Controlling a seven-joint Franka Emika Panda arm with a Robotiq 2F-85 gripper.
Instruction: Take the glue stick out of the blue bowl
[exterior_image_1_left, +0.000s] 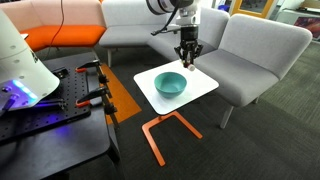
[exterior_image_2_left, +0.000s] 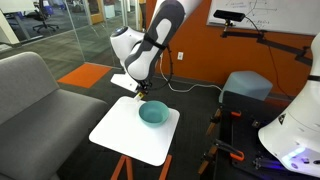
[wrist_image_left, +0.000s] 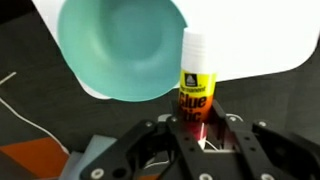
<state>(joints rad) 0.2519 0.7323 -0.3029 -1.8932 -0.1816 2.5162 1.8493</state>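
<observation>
In the wrist view, my gripper is shut on the glue stick. The stick has a white cap, a yellow label and an orange-red lower part, and it stands lengthwise between the fingers. The teal-blue bowl lies beside the stick and looks empty. In both exterior views the gripper hangs above the far edge of the small white table, just beyond the bowl. The stick is small but can be made out there.
Grey armchairs and an orange seat stand round the table. A black bench with clamps and a white machine stands close by. The table has orange legs.
</observation>
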